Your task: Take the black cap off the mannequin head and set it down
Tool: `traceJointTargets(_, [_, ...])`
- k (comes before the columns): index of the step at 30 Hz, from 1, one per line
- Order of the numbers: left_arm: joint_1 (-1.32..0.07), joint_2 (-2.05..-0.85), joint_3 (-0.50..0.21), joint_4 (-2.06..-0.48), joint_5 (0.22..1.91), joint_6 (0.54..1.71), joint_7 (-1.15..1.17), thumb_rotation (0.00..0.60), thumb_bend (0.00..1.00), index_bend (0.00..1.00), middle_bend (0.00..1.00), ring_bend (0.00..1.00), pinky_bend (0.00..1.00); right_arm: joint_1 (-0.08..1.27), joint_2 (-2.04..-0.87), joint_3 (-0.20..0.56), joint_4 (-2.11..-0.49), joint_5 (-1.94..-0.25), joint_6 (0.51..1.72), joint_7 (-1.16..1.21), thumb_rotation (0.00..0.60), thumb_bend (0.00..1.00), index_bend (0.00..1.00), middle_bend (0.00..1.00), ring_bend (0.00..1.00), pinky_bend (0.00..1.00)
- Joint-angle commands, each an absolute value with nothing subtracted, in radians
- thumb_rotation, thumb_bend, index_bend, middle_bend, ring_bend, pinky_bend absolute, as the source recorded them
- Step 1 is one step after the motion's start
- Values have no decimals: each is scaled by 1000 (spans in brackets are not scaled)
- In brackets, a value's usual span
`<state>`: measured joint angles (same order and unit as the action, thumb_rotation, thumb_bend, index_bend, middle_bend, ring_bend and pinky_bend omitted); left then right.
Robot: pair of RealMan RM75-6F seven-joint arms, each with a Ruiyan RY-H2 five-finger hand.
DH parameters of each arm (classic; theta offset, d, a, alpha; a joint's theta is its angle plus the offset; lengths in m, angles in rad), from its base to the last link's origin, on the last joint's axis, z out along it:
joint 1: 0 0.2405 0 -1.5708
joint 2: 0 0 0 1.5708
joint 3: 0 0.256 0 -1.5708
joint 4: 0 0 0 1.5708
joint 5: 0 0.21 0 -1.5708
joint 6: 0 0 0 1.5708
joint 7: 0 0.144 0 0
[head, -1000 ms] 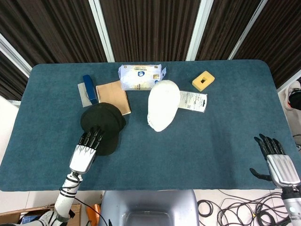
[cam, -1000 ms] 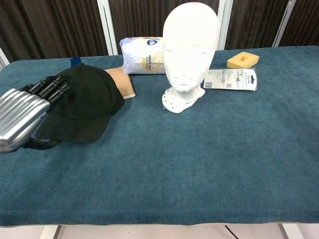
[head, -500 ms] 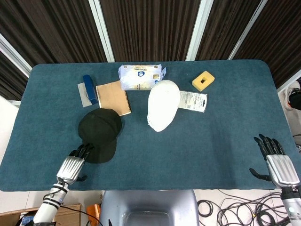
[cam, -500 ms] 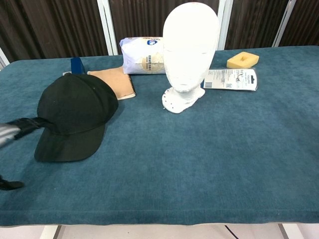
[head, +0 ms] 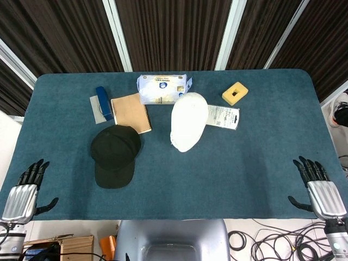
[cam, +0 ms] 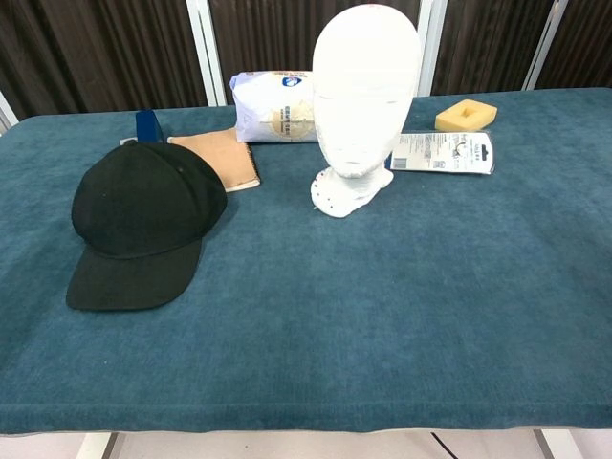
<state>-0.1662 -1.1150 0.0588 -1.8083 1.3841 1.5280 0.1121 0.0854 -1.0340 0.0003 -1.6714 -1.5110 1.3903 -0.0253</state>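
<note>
Black cap (head: 115, 154) lay flat on the blue tabletop (head: 244, 157), well apart from the left hand (head: 23, 196), which sat off the near-left corner with fingers spread and nothing in them. The right hand (head: 321, 190) hung off the near-right corner, fingers likewise apart and empty. Half a second before, the left hand's fingertips had been touching the brim; now it had pulled back clear of the cap, which kept its place. The cap's long axis ran front to back, brim toward the robot, crown beside the tan notebook (head: 131, 112). The bare mannequin head (cam: 365, 96) stood upright to its right.
</note>
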Motion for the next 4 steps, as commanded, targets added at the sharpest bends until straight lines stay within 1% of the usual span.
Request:
traceJointTargets(1, [-119, -1119, 79, -1737, 1421, 1522, 11, 600, 227, 0, 0, 0, 122, 88, -1036, 3, -1671, -1505, 1385, -32, 600, 130, 0, 0, 0, 7])
traceJointTargets(4, [-115, -1130, 66, -1715, 1449, 1537, -5, 600, 227, 0, 0, 0, 119, 89, -1044, 9, -1672, -1498, 1387, -42, 600, 130, 0, 0, 0, 8])
